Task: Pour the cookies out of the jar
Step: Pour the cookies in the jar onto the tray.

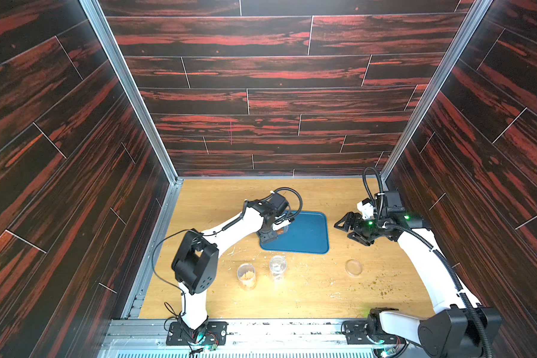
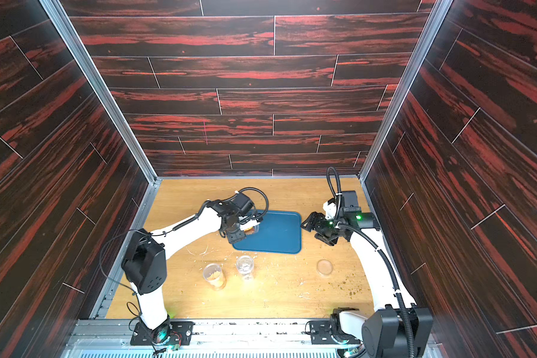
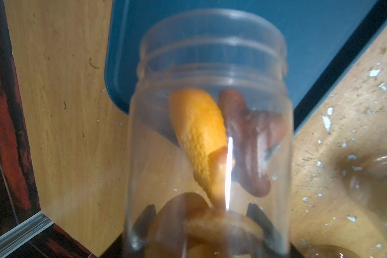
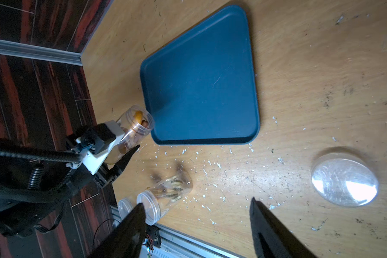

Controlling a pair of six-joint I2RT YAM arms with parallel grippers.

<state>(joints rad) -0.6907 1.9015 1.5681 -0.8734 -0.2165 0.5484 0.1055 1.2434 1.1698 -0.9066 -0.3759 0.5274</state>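
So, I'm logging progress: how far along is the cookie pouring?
Done: the jar is open, a clear lid lying on the table. In hand: the left gripper holds it tilted, mouth at the blue tray's edge. Left: the cookies are inside the jar; none lie on the tray. The right gripper hangs open, empty.

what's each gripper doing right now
left gripper: closed on the jar, cookies inside.
right gripper: open, holding nothing.

Bare desk [image 4: 299,67] lies between the right gripper [image 4: 197,202] and the tray [image 4: 199,78]; jars [image 4: 165,194] and a lid [image 4: 344,178] flank it.
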